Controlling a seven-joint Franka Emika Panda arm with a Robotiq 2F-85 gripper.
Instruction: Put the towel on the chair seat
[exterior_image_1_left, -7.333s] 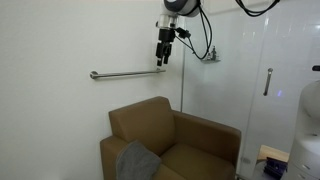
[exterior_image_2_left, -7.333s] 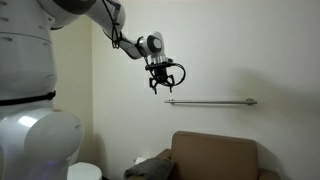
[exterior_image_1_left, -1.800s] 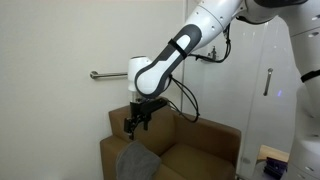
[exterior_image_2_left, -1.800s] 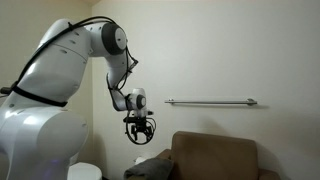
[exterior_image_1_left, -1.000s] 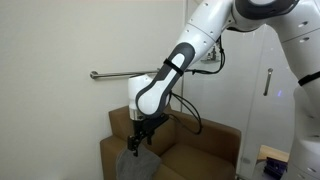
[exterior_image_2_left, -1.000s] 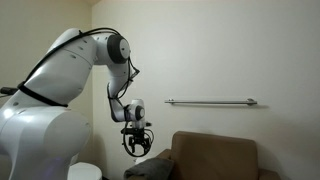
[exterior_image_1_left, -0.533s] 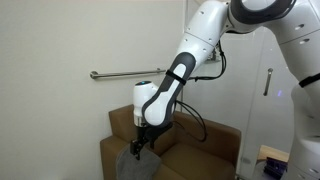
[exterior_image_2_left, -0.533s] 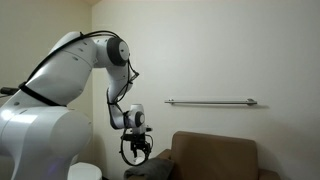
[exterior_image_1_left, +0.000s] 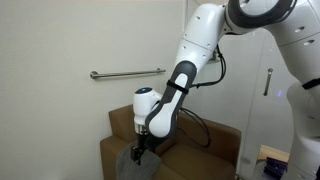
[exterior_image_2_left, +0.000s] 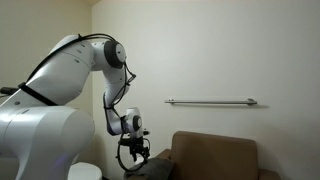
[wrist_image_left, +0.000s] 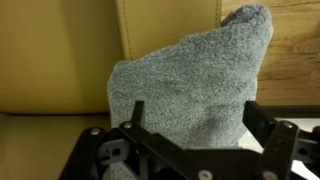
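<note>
The grey towel (exterior_image_1_left: 133, 166) lies draped over the armchair's near arm in both exterior views, and it is also in sight as a soft heap (exterior_image_2_left: 152, 168). In the wrist view the towel (wrist_image_left: 190, 80) fills the middle, rising to a rounded peak. My gripper (exterior_image_1_left: 138, 153) hangs just over it, open, and the gripper (wrist_image_left: 198, 118) has one dark finger (wrist_image_left: 135, 112) on each side of the cloth's lower part. Whether the fingers touch the cloth I cannot tell. The brown chair seat (exterior_image_1_left: 188, 160) lies beside the towel, partly hidden by my arm.
A metal rail (exterior_image_1_left: 125, 73) runs along the wall above the chair, also seen as a rail (exterior_image_2_left: 210, 101). The chair's back (exterior_image_2_left: 215, 155) stands close behind the gripper. A glass door with a handle (exterior_image_1_left: 268, 80) is past the chair, and a white round object (exterior_image_2_left: 85, 172) sits by the robot's base.
The gripper has come down and sideways from above the chair arm to just over the towel. Its jaws have stayed open. The towel has not moved.
</note>
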